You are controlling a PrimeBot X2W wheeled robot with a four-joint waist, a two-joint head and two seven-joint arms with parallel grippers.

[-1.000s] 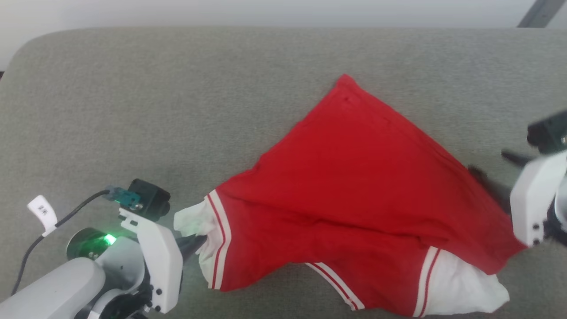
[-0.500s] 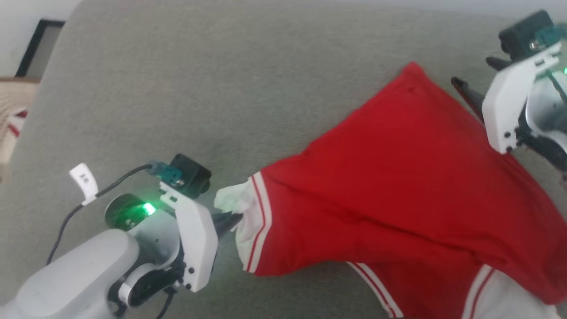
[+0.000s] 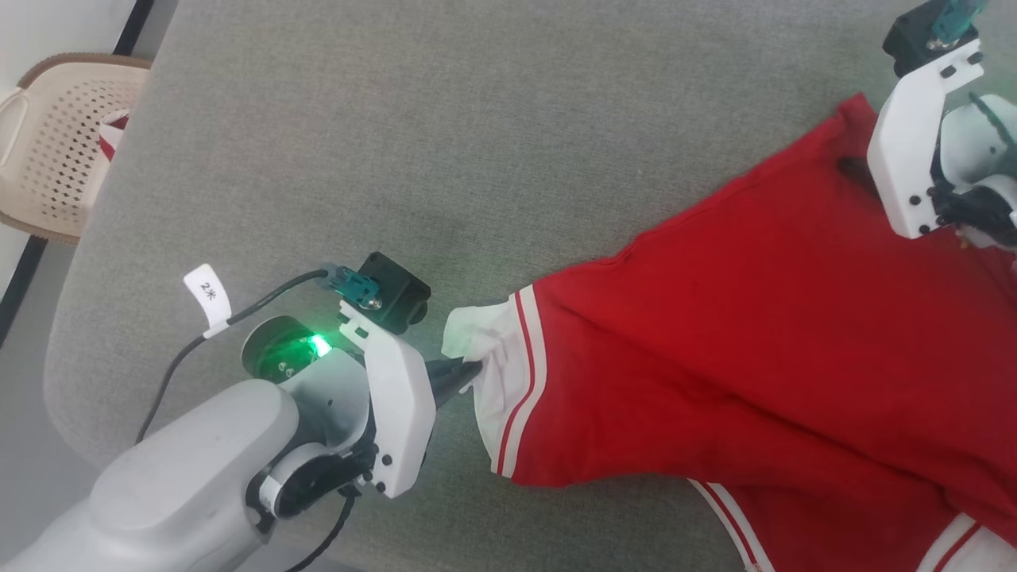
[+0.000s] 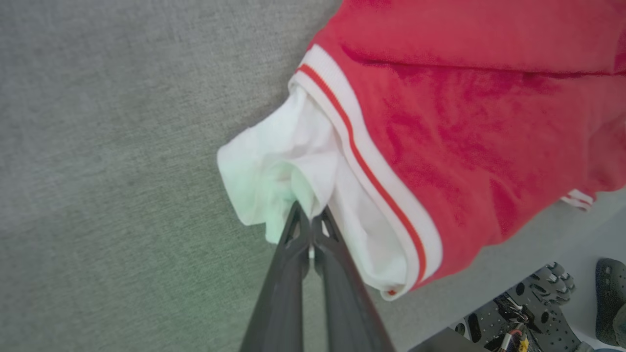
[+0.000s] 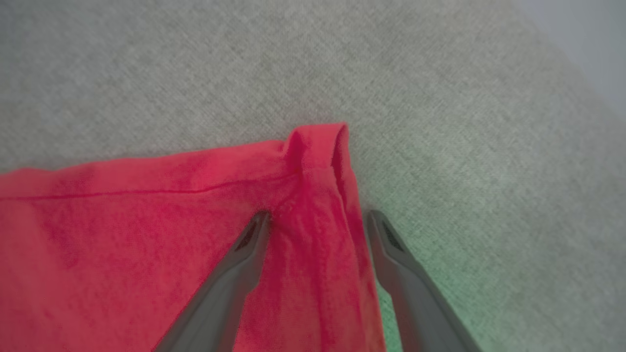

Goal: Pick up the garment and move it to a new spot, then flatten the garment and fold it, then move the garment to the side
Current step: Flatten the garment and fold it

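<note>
Bright even daylight, soft blur, green glow

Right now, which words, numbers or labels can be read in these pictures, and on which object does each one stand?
"2米": on the small white paper tag wrapped around the thin black cable by the left arm's wrist; the second sign is slightly blurred.
No print can be read on the bright red soft shorts with white lining, and none on the beige perforated plastic basket.

Grey fabric cushion (image 3: 397, 119); beige perforated basket (image 3: 56, 159) off left edge; grey floor (image 3: 20, 413).
</note>
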